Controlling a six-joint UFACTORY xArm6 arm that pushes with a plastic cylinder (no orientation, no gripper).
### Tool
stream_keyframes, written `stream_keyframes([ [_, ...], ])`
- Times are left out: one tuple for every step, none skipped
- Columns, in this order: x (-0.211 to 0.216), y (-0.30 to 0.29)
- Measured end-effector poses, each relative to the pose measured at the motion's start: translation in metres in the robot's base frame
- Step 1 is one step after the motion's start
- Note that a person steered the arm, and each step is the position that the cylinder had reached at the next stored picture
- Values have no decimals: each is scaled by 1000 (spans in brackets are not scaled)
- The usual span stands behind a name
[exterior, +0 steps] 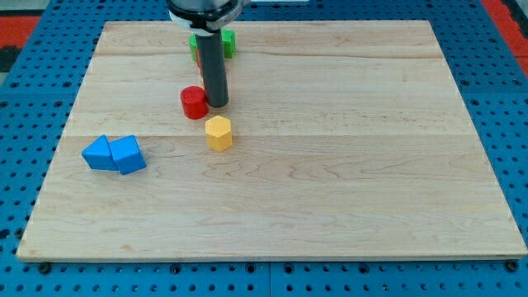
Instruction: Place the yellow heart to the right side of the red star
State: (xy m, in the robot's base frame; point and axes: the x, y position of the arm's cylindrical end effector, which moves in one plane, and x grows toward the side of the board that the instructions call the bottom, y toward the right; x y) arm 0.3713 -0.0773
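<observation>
the pale wooden board (pixel 330 165), made of long planks with a fine grain, fills most of the view and rests on a blue perforated surface (pixel 25 124) whose holes show all round it; a strip of red perforated surface (pixel 21 29) is cut off at the view's top left corner. the arm's straight dark rod (pixel 214 70) comes down from a rounded black and white mount (pixel 202 10) that is cut off by the view's top edge, so the arm above it is unseen. there is no claw on it, only my tip (pixel 217 104), which sits on the board touching or just beside the right side of the red round block (pixel 194 102), a short glossy cylinder. the green block (pixel 224 43) near the view's top is mostly hidden behind the rod, and its shape cannot be made out. two blue blocks (pixel 114 153) with angled faces lie touching each other near the view's left edge; their exact shapes are hard to tell. the yellow block (pixel 219 132), small, smooth and faceted like a hexagon, stands just below and slightly right of the red one, apart from my tip. i cannot make out any heart or star shape here.
</observation>
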Motion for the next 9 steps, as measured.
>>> stream_keyframes([
  [-3,-72],
  [-13,-43],
  [-14,22],
  [-14,59],
  [-8,68],
  [8,45],
  [-1,1],
  [-9,-22],
  [-28,-36],
])
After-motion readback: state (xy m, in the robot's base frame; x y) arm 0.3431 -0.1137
